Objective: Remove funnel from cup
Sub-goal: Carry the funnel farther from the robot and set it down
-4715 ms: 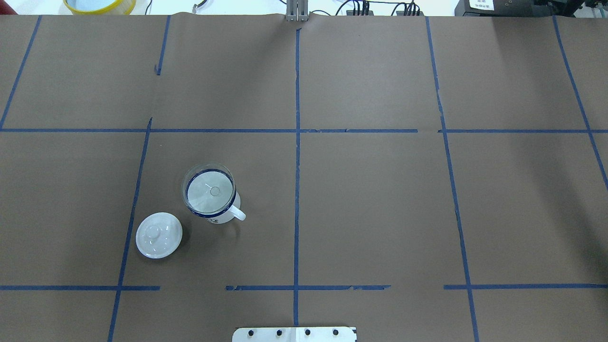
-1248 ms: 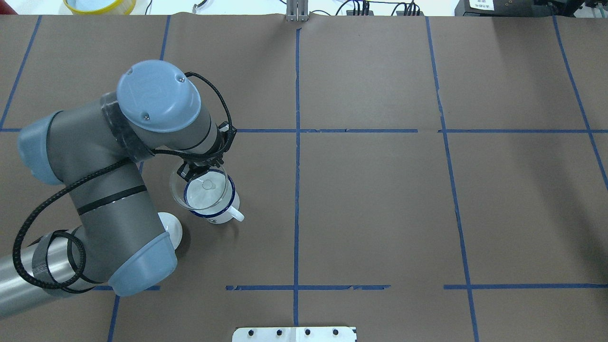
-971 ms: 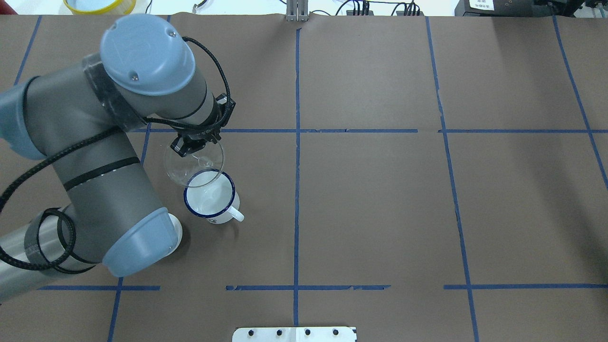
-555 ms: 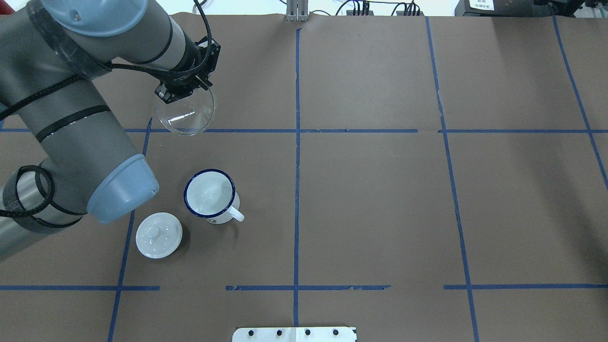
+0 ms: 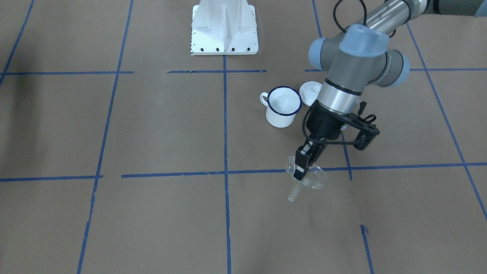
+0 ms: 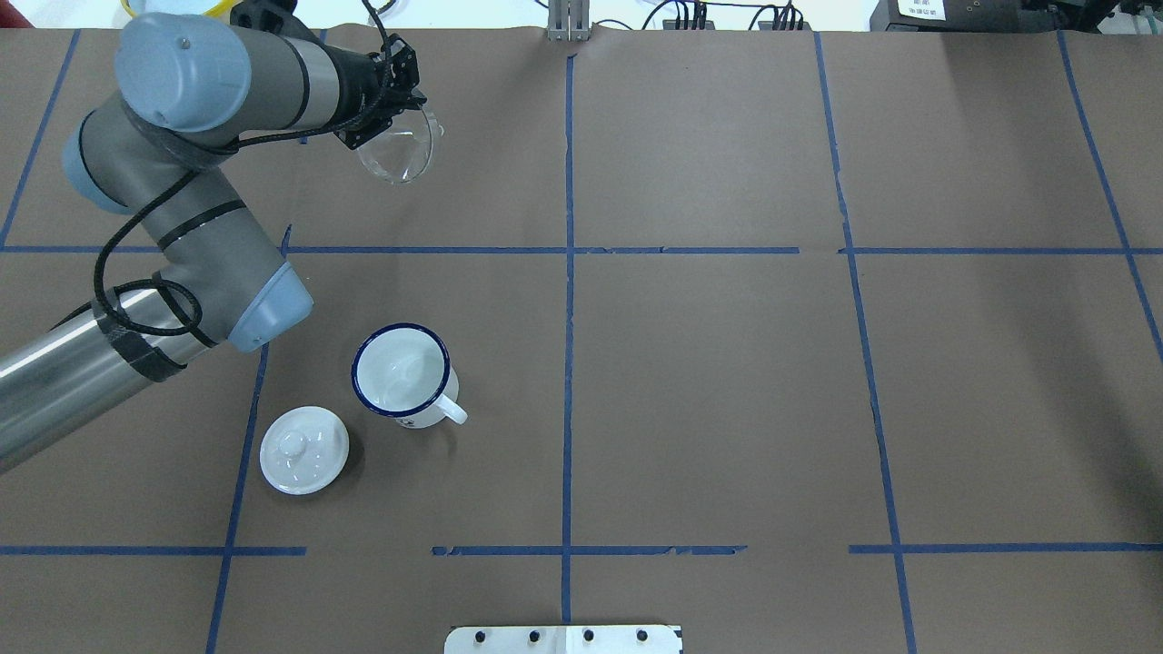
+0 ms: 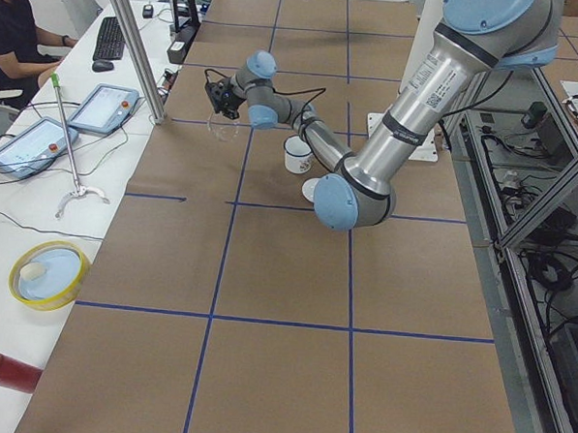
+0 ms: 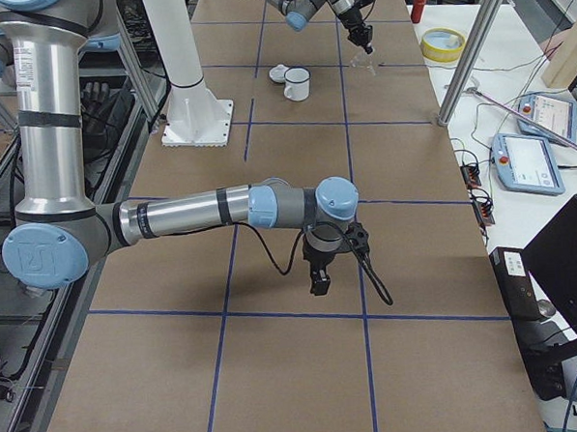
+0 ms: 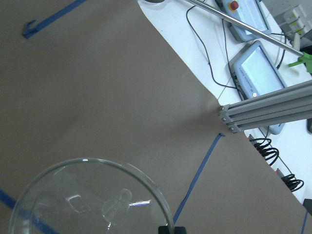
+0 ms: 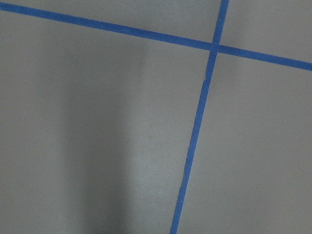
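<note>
The clear funnel (image 6: 397, 156) hangs tilted in my left gripper (image 6: 392, 125), which is shut on its rim. It is above the table's far left part, well away from the cup. In the front view the funnel (image 5: 306, 179) points stem down and sideways below the gripper (image 5: 301, 170). The left wrist view shows its round mouth (image 9: 92, 200). The white cup (image 6: 401, 371) with the blue rim stands empty and upright, handle to the right. My right gripper (image 8: 319, 280) shows only in the right side view, low over bare paper; I cannot tell if it is open.
A white domed lid (image 6: 303, 450) lies left of the cup. A yellow dish (image 7: 48, 273) and a red cylinder (image 7: 3, 370) sit past the table's far edge, at the left. An aluminium post (image 9: 265, 105) and tablets stand past the far edge. The robot base (image 5: 224, 30) is at the near edge.
My left arm came in, closed on the funnel's rim, lifted it out of the cup and carried it towards the far edge of the table. The cup and lid stayed put.
</note>
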Controlling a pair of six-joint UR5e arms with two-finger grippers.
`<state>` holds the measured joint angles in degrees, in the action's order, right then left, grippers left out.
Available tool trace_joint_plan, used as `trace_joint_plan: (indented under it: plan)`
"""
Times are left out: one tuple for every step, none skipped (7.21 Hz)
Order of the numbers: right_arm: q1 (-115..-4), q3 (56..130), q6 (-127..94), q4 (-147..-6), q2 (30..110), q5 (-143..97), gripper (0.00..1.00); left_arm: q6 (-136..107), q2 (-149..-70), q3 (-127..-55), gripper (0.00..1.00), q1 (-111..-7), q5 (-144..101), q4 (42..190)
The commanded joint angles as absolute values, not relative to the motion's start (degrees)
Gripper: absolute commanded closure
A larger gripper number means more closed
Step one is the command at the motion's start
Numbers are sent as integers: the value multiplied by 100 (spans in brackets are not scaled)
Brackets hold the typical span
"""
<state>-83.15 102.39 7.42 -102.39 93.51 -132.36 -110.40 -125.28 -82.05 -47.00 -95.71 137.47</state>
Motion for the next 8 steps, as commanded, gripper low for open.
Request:
trace_joint_plan:
  plan:
    - [-8314,10239,747,-10239,9352,-13236,0,-11303,-12150,-7357,100,-4553,-8983,15605]
    - [-8314,10239,747,-10239,9352,-13236,0,-11311,-12060,-7278,100,-4535,-8974,15931]
    - [-8314,10239,747,-10239,9352,-13236,0,-11338,-12050,-7182,100,-4500,-8974,15961]
    - [-8314,10239,738,-10239,9352,-13236,0,-11355,-12041,-7033,100,-4474,-8974,16265]
    - [-8314,10239,738,-10239,9352,-13236,0,-11355,-12041,-6936,100,-4413,-8974,16399]
    - [-8314,10239,747,-10239,9352,-13236,0,-11355,-12041,-6926,100,-4403,-8974,16409]
    - [-8314,10239,747,-10239,9352,-13236,0,-11364,-12041,-6865,100,-4369,-8982,16418]
    - [-8314,10239,747,-10239,9352,-13236,0,-11364,-12041,-6856,100,-4351,-8991,16418]
